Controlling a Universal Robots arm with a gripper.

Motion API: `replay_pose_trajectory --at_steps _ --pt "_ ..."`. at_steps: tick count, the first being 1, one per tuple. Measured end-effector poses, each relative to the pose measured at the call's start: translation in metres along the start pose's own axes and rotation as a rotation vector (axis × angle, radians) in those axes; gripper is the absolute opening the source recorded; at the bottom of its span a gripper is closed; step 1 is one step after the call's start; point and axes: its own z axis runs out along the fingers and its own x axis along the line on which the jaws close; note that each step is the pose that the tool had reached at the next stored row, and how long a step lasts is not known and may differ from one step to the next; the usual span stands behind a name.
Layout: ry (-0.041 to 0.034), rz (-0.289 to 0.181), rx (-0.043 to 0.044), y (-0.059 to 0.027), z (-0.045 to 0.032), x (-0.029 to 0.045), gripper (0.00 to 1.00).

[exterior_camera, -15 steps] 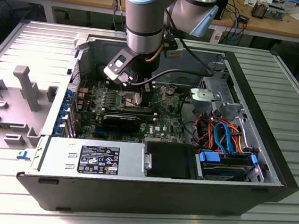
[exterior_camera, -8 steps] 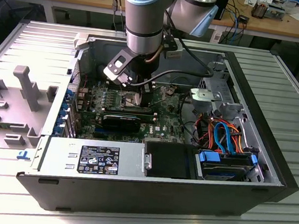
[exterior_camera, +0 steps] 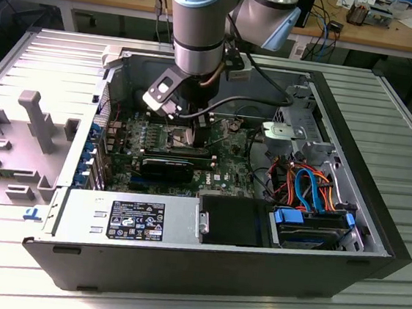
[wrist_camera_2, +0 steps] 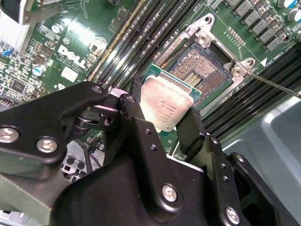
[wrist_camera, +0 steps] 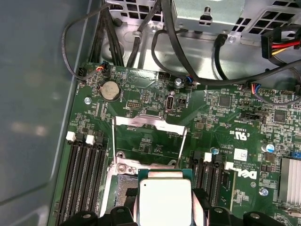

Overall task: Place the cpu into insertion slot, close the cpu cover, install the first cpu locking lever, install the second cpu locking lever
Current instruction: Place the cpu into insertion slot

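hand (wrist_camera_2: 163, 112) clenched on the cpu (wrist_camera_2: 165, 104) by two opposite edges, keeping it flat with underside free | cpu hovers over insertion slot (wrist_camera_2: 203, 66), apparently not yet seated | cpu cover (wrist_camera: 148, 122) tipped up at slot's edge, leaving the slot open

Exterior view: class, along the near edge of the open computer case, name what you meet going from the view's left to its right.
The silver power supply → black box → blue-tabbed drive.
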Motion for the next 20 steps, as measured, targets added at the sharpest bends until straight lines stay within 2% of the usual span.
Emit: replay_pose_trajectory --at_steps 7,12,15,20 --pt "-0.0015 0.015 -0.0002 0.0006 0.0034 0.0083 0.54" --pt "-0.0019 0.019 -0.0004 0.0015 0.0053 0.0180 0.54" --pt "-0.0021 0.021 -0.0004 -0.0011 0.0064 0.0227 0.54" --pt "-0.0054 0.054 -0.0009 -0.0051 0.0136 0.0248 0.54"
